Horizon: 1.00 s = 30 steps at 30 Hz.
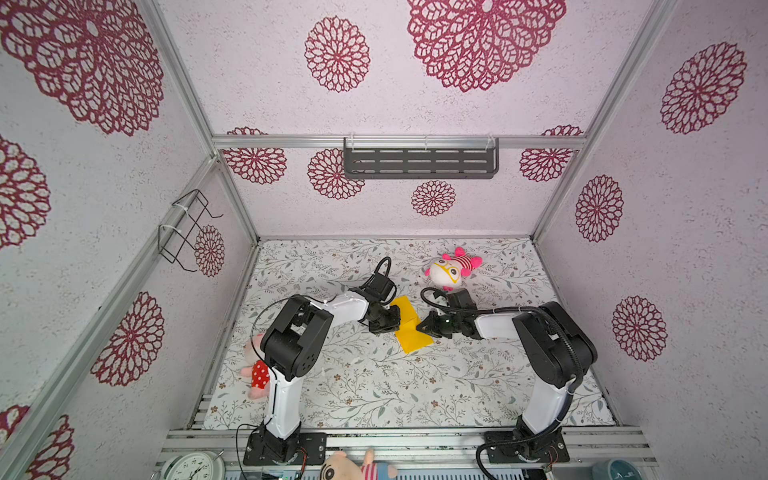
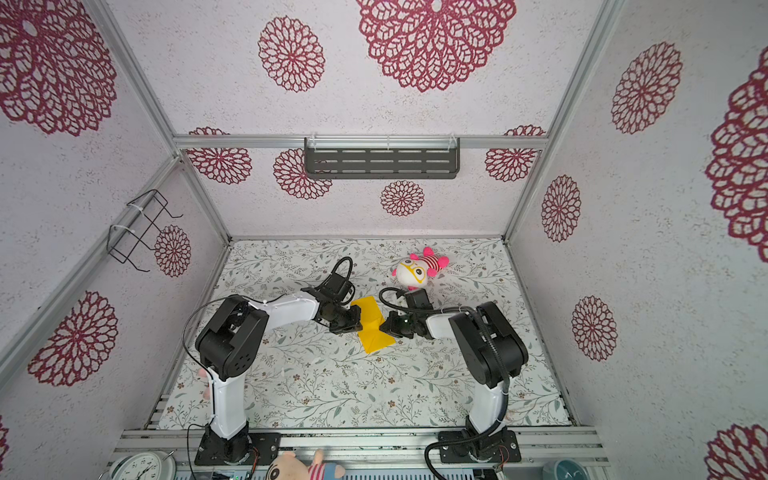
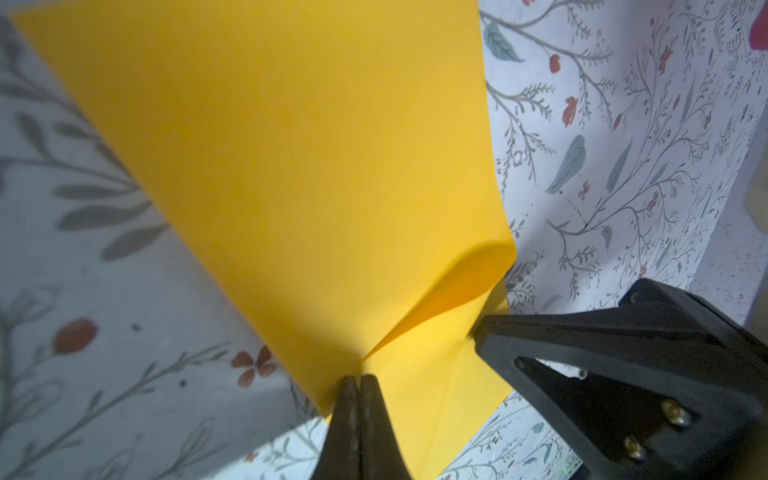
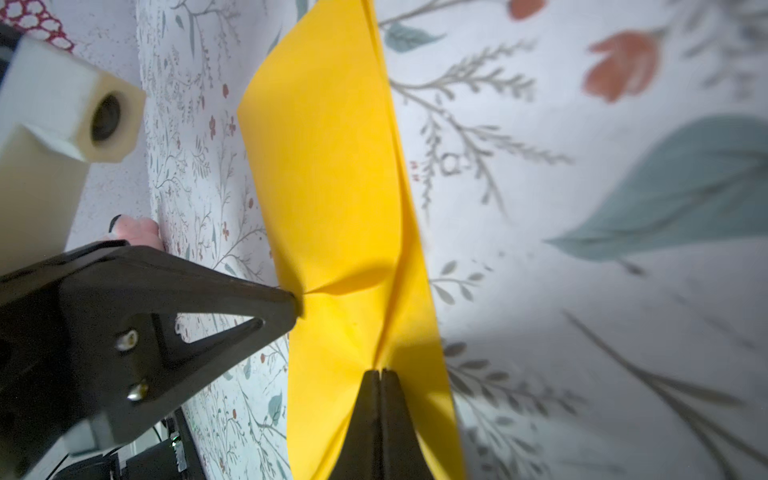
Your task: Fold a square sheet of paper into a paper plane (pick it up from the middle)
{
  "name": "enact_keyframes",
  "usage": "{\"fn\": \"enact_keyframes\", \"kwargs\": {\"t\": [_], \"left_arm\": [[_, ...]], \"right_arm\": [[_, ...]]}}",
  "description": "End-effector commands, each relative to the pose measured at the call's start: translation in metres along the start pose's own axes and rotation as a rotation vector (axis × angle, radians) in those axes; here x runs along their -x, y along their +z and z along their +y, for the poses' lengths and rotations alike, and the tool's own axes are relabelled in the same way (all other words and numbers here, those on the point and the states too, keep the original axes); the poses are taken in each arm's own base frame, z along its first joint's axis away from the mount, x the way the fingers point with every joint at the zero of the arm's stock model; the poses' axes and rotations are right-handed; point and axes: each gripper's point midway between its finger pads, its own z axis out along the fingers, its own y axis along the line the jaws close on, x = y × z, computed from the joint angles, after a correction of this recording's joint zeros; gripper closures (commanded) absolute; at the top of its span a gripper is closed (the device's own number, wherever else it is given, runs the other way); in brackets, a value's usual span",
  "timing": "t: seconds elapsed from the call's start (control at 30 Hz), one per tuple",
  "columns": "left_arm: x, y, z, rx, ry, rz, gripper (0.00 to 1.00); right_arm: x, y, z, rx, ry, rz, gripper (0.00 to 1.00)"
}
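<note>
Pinching the creased square sheet of paper at the middle of the counter, the left fingers clench its 9 o'clock edge, the right fingers its 3 o'clock edge.

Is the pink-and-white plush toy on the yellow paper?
No; in a top view the pink-and-white plush toy lies apart from the paper, farther back.

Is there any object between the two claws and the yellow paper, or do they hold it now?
Nothing visible is between them. The left claw and the right claw are each shut on opposite edges of the paper. The plush toy lies apart, farther back.
</note>
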Motion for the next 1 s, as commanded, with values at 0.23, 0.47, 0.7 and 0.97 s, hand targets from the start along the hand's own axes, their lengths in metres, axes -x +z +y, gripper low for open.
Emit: {"fn": "enact_keyframes", "kwargs": {"t": [0.23, 0.47, 0.7, 0.97], "left_arm": [[-0.025, 0.016, 0.051, 0.183, -0.040, 0.087, 1.00], [-0.024, 0.015, 0.049, 0.180, -0.034, 0.084, 1.00], [-0.011, 0.006, 0.030, 0.128, -0.002, 0.058, 1.00], [0.019, -0.044, -0.027, -0.078, -0.025, -0.084, 0.85]], "right_arm": [[0.005, 0.008, 0.041, 0.071, -0.115, 0.029, 0.94], [0.009, 0.021, 0.024, 0.013, -0.063, 0.022, 0.94], [-0.010, 0.022, 0.004, -0.035, 0.028, 0.042, 0.95], [-0.018, 0.016, 0.016, 0.016, 0.259, -0.042, 0.95]]}}
